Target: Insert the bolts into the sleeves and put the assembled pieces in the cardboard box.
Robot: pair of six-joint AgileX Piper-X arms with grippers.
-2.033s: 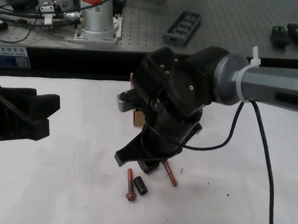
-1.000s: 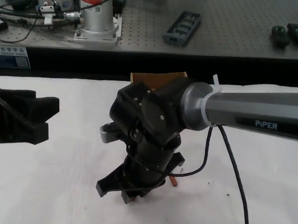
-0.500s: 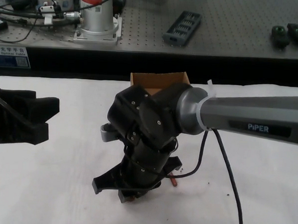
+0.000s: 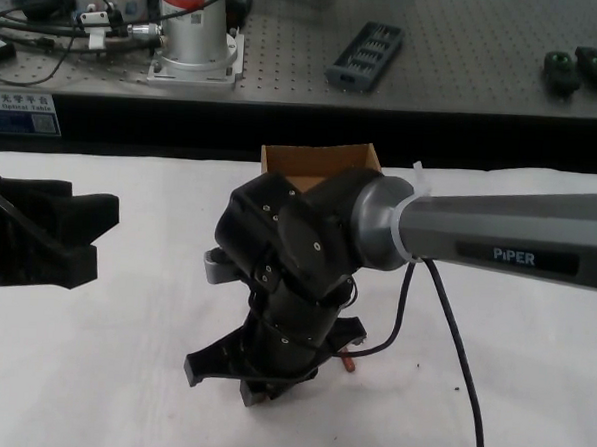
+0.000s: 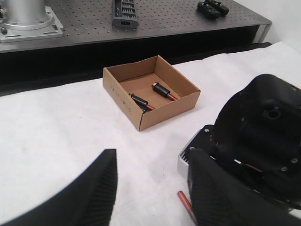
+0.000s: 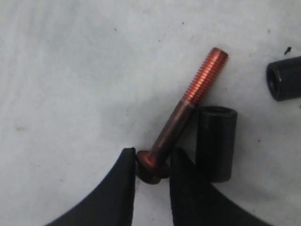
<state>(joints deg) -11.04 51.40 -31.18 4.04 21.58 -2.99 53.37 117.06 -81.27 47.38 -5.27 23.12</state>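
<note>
– Where's the bolt (image 6: 188, 110)?
– Lying on the white desk (image 6: 70, 70), head pinched in my right gripper (image 6: 151, 162), sleeve (image 6: 215, 141) alongside.
– Your left gripper (image 5: 150, 188)?
– Spread wide, at nine o'clock; box (image 4: 317, 156) at twelve.

White cloth covers the worktop (image 4: 120, 374). Behind it stands a grey metal table (image 4: 467, 62) drilled with a regular grid of holes, its front edge (image 4: 384, 128) black and bearing a label (image 4: 21, 112) at far left. On this table: a silver post (image 4: 194, 28) on a base plate, tangled cables (image 4: 39, 15), a dark slotted rack (image 4: 366, 53), and two small black parts (image 4: 581, 68) at far right.
</note>
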